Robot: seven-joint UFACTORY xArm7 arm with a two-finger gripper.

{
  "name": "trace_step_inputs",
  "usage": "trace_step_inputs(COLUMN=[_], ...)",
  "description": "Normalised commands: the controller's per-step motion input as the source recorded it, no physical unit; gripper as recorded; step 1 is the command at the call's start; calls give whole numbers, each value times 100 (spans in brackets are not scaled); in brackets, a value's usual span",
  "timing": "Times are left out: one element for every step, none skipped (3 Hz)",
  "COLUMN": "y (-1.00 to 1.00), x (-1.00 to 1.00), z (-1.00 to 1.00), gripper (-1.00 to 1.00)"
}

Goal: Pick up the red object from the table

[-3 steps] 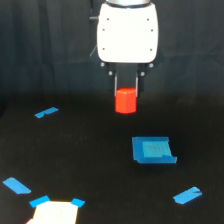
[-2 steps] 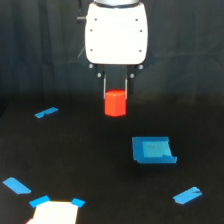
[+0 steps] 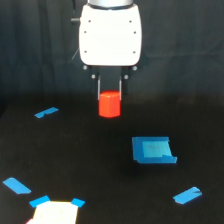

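Exterior view: a white robot arm head hangs at top centre, its gripper pointing down with 2 thin dark fingers clamped on the sides of the red object. The block looks lifted above the black table. Lower toward the view's right lies a flat square patch of blue tape. Blue tape strips are scattered about, and a pale paper patch sits at the bottom edge

Pale paper patch cut off below
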Motion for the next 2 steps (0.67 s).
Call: trace_step_inputs(y=[-100,-100], x=[-43,-81], z=[100,61], gripper=[-80,-100])
